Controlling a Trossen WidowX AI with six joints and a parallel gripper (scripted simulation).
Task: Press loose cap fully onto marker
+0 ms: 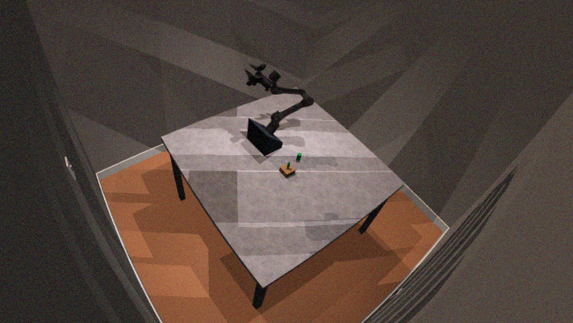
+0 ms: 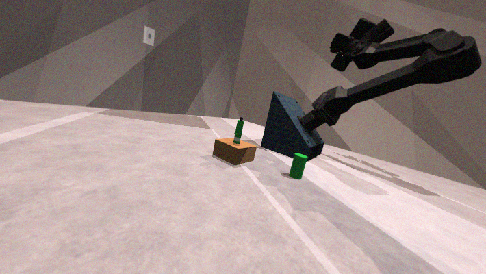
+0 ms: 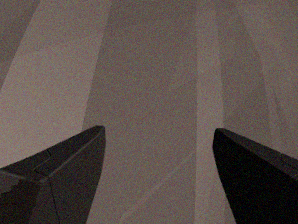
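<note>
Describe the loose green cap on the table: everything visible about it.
The green cylindrical cap is a short, smooth, plastic-looking tube with a flat closed top, uniformly bright green. It stands upright on the pale grey table, casting a small shadow at its base. It sits apart from the orange-brown holder block and just in front of the arm's dark blue wedge-shaped base, touching neither. Nothing grips it; the black gripper is high above, far away.

In the wrist view both fingers of the gripper (image 3: 160,189) are cut off by the lower edge, with only wall between them. From above, the marker (image 1: 288,165) and cap (image 1: 299,156) are too small to show detail. The marker's foot is hidden inside the block (image 2: 235,151). The arm (image 2: 393,77) perhaps hides part of the gripper in the exterior view.
</note>
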